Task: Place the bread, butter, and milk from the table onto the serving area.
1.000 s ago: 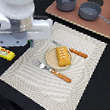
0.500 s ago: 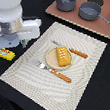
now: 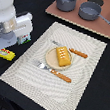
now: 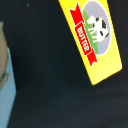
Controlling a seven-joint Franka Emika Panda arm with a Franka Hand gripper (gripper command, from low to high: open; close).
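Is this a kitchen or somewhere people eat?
Probably a dining table set for a meal. A woven placemat holds a plate with bread, a fork and a knife. Grey pots sit on a board behind.

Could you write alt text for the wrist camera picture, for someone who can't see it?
A flat yellow butter packet with a red "BUTTER" ribbon and a cow picture lies on a dark table. A pale blue-white object, partly cut off, shows at one edge.
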